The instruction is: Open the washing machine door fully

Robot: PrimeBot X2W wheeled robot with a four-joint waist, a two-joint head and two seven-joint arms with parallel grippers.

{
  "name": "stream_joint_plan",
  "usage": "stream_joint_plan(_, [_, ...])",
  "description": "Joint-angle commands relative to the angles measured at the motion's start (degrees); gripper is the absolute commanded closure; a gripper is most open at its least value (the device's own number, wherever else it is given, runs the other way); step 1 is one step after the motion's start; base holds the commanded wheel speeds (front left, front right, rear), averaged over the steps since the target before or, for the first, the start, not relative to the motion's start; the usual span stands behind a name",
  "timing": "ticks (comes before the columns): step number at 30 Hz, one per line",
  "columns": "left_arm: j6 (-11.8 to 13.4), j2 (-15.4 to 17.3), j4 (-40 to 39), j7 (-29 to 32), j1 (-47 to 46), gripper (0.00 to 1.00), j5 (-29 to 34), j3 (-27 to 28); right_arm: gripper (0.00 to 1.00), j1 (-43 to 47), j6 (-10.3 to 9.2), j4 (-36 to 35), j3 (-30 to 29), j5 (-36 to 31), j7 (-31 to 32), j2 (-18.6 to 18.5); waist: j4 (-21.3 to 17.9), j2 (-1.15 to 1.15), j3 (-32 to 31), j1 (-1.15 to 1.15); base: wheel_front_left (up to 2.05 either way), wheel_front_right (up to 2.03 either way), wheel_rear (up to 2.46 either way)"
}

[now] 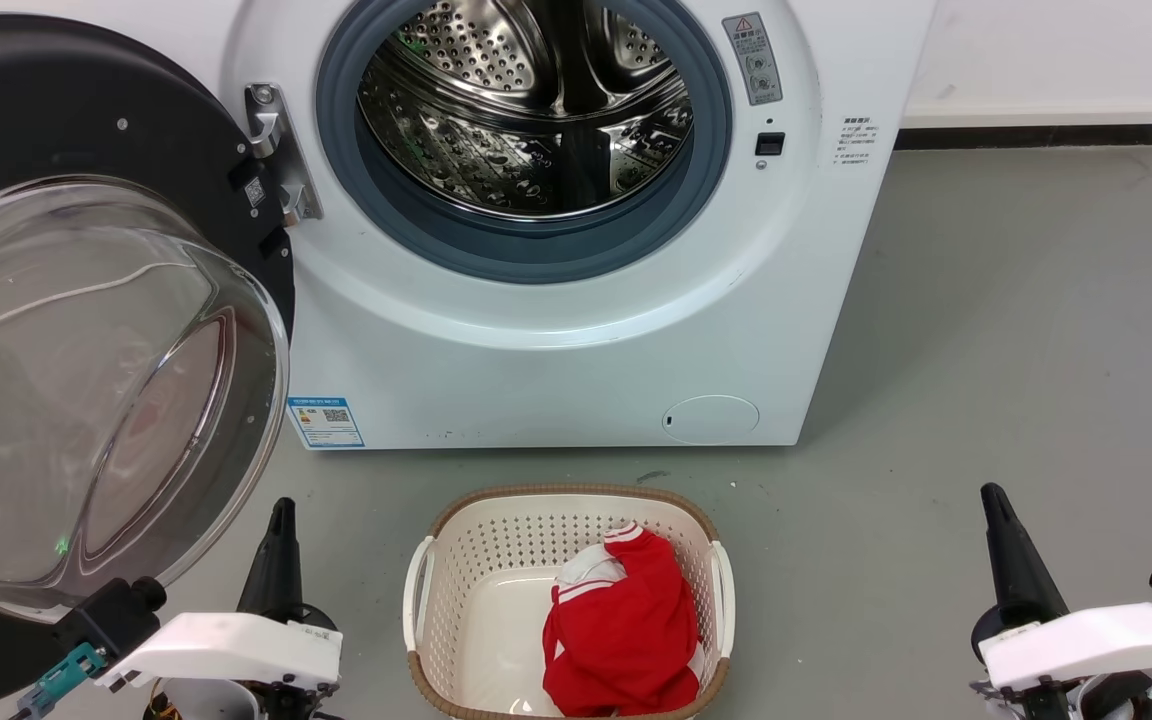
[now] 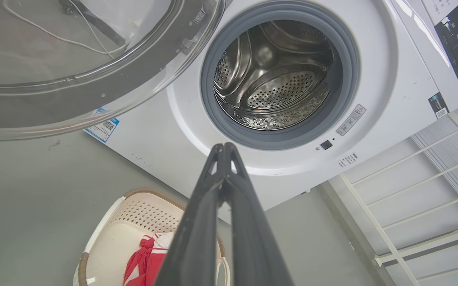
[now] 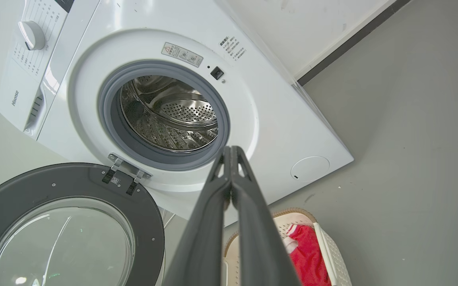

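left gripper and right gripper closed, empty; red garment in beige basket

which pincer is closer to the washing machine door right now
Left. The left pincer sits close beside the open washing machine door, near its glass bowl; the right pincer is far off, past the laundry basket.

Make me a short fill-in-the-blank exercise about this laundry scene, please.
1. The door of the washing machine stands ____.
2. The drum is ____.
3. The basket holds a ____ garment.
4. The left gripper and right gripper are both ____, holding nothing.
Missing words: open; empty; red; shut.
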Motion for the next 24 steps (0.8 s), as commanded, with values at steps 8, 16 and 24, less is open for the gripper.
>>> stream_joint_plan(8, [-0.8, 0.0, 0.0, 1.7, -1.9, 1.0, -7.5, 0.8, 1.0, -2.4, 0.0, 0.5, -0.5, 7.5, 1.3, -0.5, 0.1, 0.0, 0.0, 0.0, 0.0, 0.0, 0.0])
stream_joint_plan(16, [-1.2, 0.0, 0.4, 3.0, -2.2, 1.0, -12.4, 1.2, 1.0, -3.0, 0.0, 1.1, -0.7, 12.4, 2.2, -0.6, 0.1, 0.0, 0.0, 0.0, 0.0, 0.0, 0.0])
stream_joint_plan(24, [-1.6, 0.0, 0.8, 4.2, -2.4, 1.0, -17.6, 1.6, 1.0, -3.5, 0.0, 1.8, -1.0, 17.6, 3.1, -0.6, 0.2, 0.0, 0.1, 0.0, 0.0, 0.0, 0.0])
